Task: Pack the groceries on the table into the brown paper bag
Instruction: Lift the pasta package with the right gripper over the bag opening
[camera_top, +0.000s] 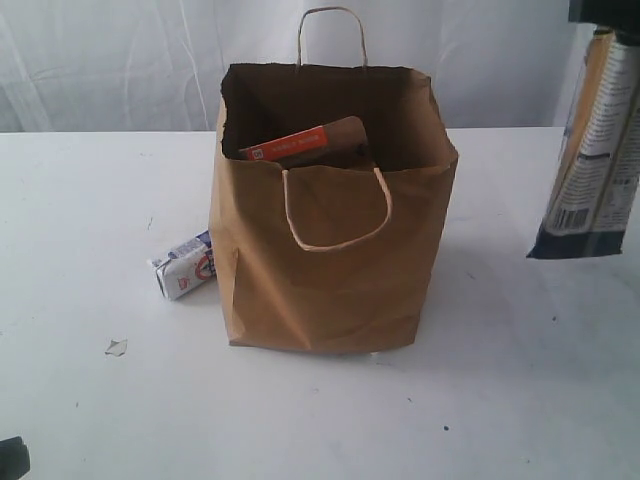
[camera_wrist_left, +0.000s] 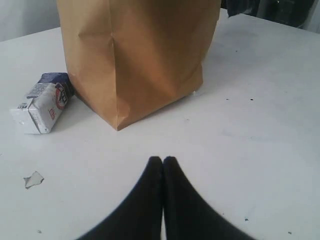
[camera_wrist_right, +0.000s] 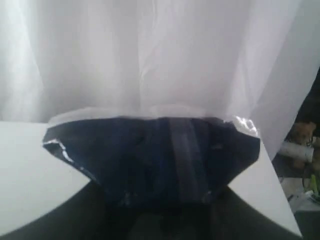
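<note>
One table (camera_top: 500, 400), white and flat with a few specks, bears everything; it lies bare in front of the bag and to its right.

Bag (camera_top: 330, 290): brown kraft paper, standing upright at mid-table, long axis vertical, mouth open upward. The far handle stands up. The near handle hangs down over the front wall. The rim is crumpled at its left corner. Inside the mouth, the space right of the pouch is dark and unfilled as far as can be seen.

Packet (camera_top: 590, 150): hangs in the air to the right of the bag, well apart from it, clear of the table. Its long axis is near vertical, and its dark-blue sealed end points down. The face is pale with fine print, with a tan strip along one edge. The right gripper (camera_wrist_right: 160, 215) is clamped on its upper end; the right wrist view shows that upper end, also dark blue, spread between the fingers.

Pouch (camera_top: 310, 143): inside the bag, leaning against the front wall, long axis tilted up to the right. It is brown with an orange strip.

Carton (camera_top: 185, 265): white and blue, lying on its side just beside the bag's left wall, its long axis slanting toward that wall.

Left gripper (camera_wrist_left: 163, 165): well above the table in front of the bag, jaws pressed together, holding nothing.

Scrap (camera_top: 116, 347): a small pale flake on the table, left of the bag and nearer than the carton.
</note>
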